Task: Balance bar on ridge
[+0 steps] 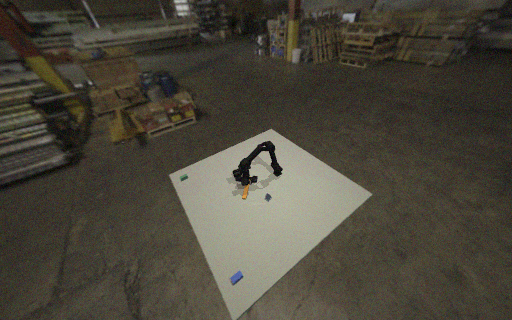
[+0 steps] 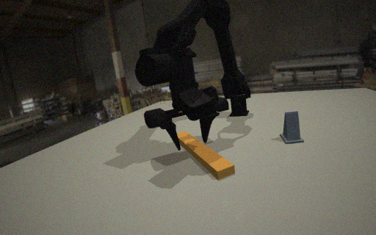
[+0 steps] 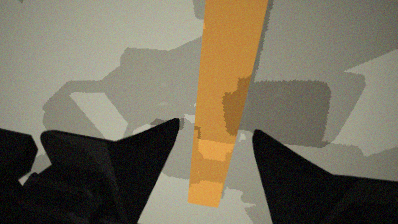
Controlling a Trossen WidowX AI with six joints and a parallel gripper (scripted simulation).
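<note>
The orange bar (image 1: 245, 192) (image 2: 207, 156) (image 3: 227, 50) lies flat on the pale table (image 1: 292, 235) (image 2: 310, 198). My gripper (image 2: 192, 145) (image 3: 216, 128) is open and points down, with one fingertip on each side of the bar near its end closer to the arm's base. In the wrist view a gap shows between the bar and each fingertip. The fingertips are low, close to table height; whether they touch the table I cannot tell. The grey-blue ridge (image 1: 268, 197) (image 2: 292, 126) stands upright on its thin base, apart from the bar, to its right in the exterior view. Nothing rests on it.
A blue block (image 1: 236, 278) lies near the table's near corner in the top view. A green block (image 1: 184, 177) lies near the left corner. The arm's base (image 1: 277, 170) (image 2: 239, 106) stands behind the bar and the ridge.
</note>
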